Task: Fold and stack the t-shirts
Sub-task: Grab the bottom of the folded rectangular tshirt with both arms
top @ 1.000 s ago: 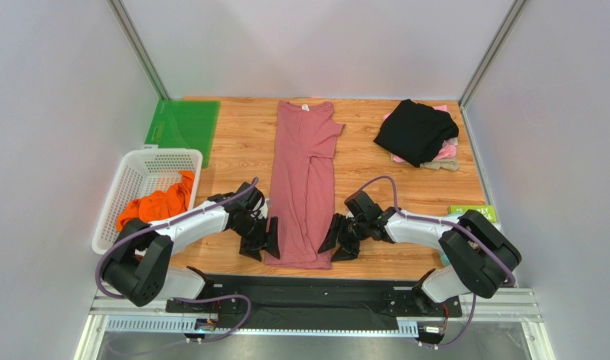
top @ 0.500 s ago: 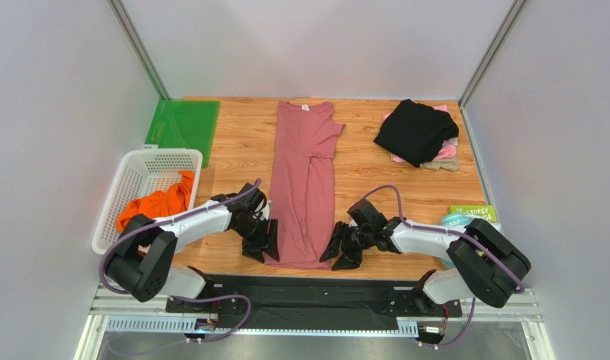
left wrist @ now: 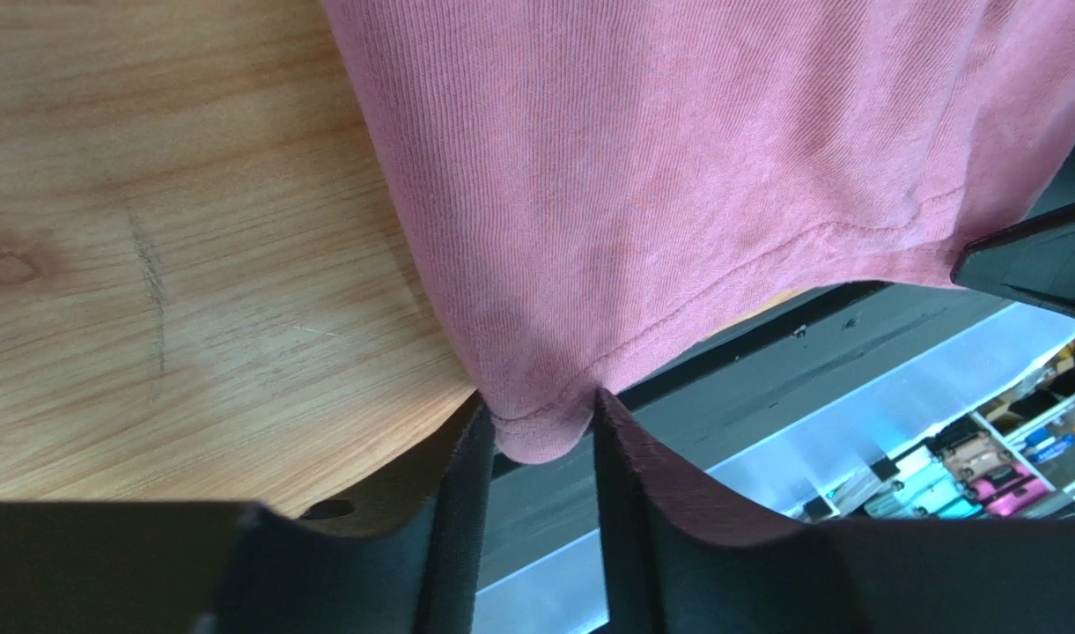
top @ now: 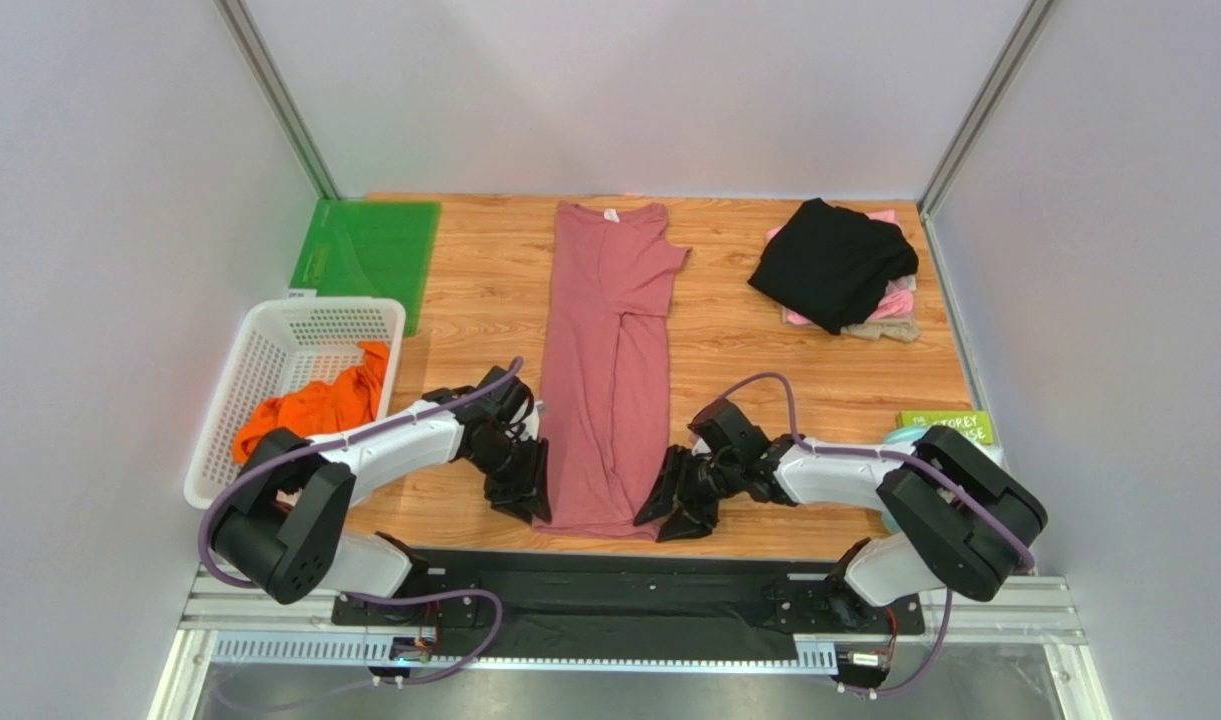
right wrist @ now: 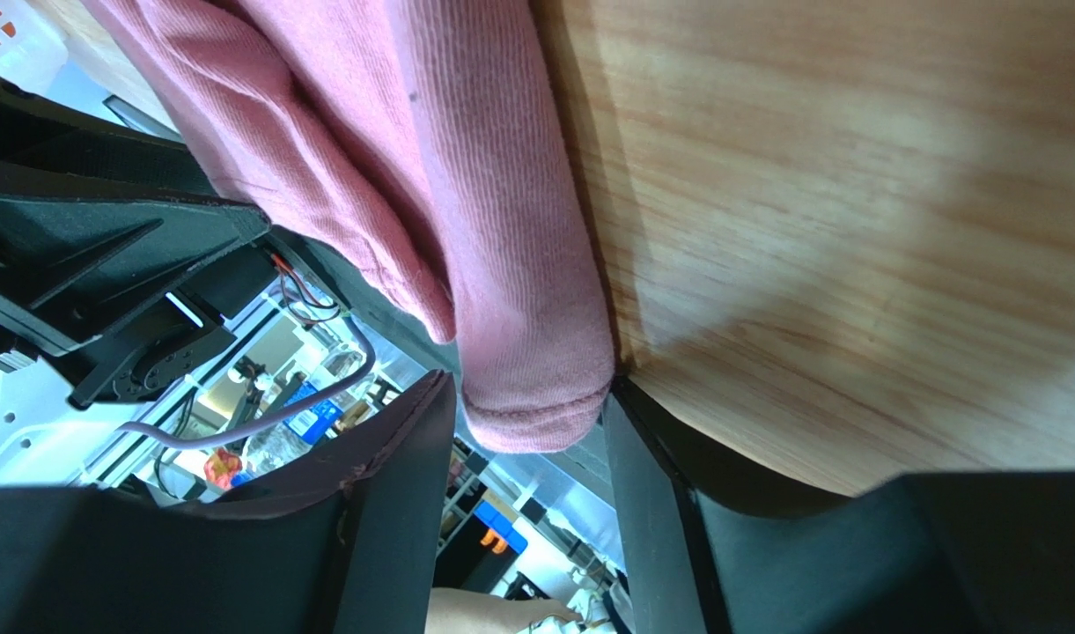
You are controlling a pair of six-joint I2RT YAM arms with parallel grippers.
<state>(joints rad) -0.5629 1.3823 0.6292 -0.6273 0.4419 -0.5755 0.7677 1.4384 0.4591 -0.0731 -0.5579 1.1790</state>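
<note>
The dusty-rose t-shirt (top: pixel 609 345) lies folded into a long narrow strip down the middle of the table, collar at the far end. My left gripper (top: pixel 529 488) is at its near left hem corner. In the left wrist view both fingertips press the corner of the rose cloth (left wrist: pixel 662 159), which bulges between them at the left gripper (left wrist: pixel 540 423). My right gripper (top: pixel 669 503) is at the near right corner. There the right gripper (right wrist: pixel 529 396) straddles the thick folded edge (right wrist: pixel 503 238), with a gap on one side. A black t-shirt (top: pixel 830 263) lies on pale pink cloth (top: pixel 890 300) at the back right.
A white mesh basket (top: pixel 293 308) at the left holds an orange t-shirt (top: pixel 316 408). A green mat (top: pixel 364 248) lies at the back left. A small green box (top: pixel 947 428) sits by the right arm. The shirt's hem lies at the table's near edge.
Both grippers are at the hem corners of the rose shirt. The left jaws have narrowed onto the cloth; the right ones have barely narrowed.
</note>
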